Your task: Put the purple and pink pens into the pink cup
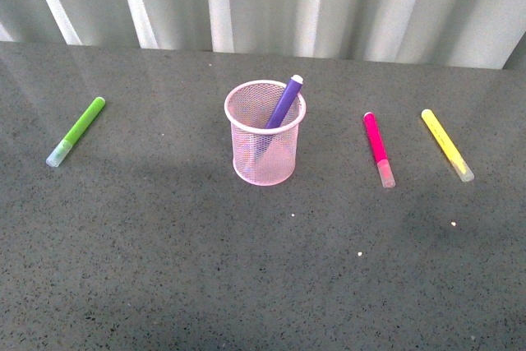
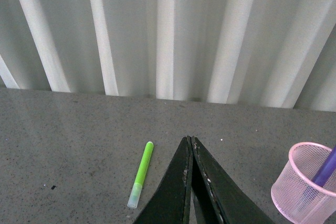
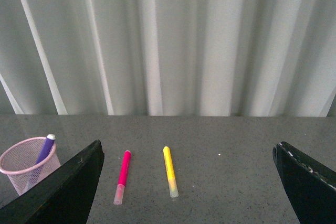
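Toward the surface's left edge the lime-green marker [image 1: 76,131] lies out of play, and the left jaws are pressed shut on nothing. Mid-surface, the pink cup [image 1: 255,158] already holds the purple pen [image 1: 285,102], leaning on its rim. The pink pen [image 1: 378,147] lies flat to its right, with the yellow marker [image 1: 446,144] beyond. The right jaws gape wide and empty; best to pinch the pink pen mid-barrel, crosswise. Bare surface lies all round it.

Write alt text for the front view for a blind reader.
A pink mesh cup stands on a grey table, holding a purple pen that leans on its rim. A pink pen and a yellow marker lie to its right, a green marker to its left.
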